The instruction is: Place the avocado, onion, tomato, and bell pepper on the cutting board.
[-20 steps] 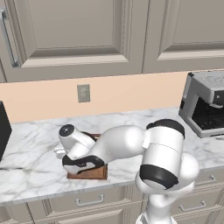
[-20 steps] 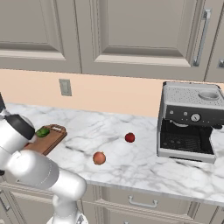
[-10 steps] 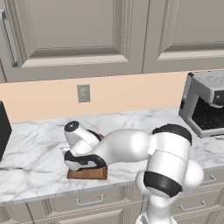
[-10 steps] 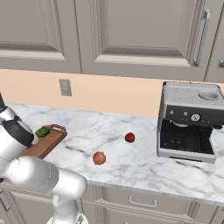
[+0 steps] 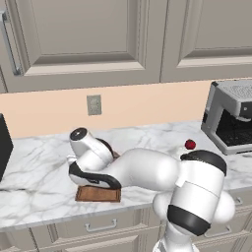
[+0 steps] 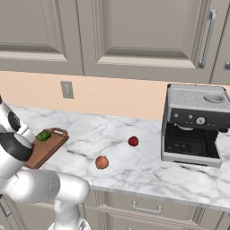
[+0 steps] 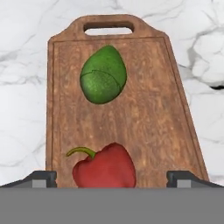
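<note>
Your counter [image 6: 148,170] is marble, with the coffee machine [image 6: 195,126] far right, well apart from the fingers. The board [image 7: 127,127] lies straight ahead of the fingers, handle end farthest from them, near end running under the view's bottom edge.

Your gripper [image 7: 111,177] hangs above the board's near end, fingers spread wide, one tip [image 7: 41,178] at the board's left rim and the other at the right rim, nothing clamped.

The pepper [image 7: 105,168] sits on the board between the tips, stem pointing left, just ahead of them; contact with them can't be judged. The avocado [image 7: 103,75] lies on the board farther out, near the handle, left of centre, apart from the pepper.

Bare wood runs right of both. The onion [image 6: 102,162] and tomato [image 6: 133,141] sit on open counter, off the board, well right of the fingers.
</note>
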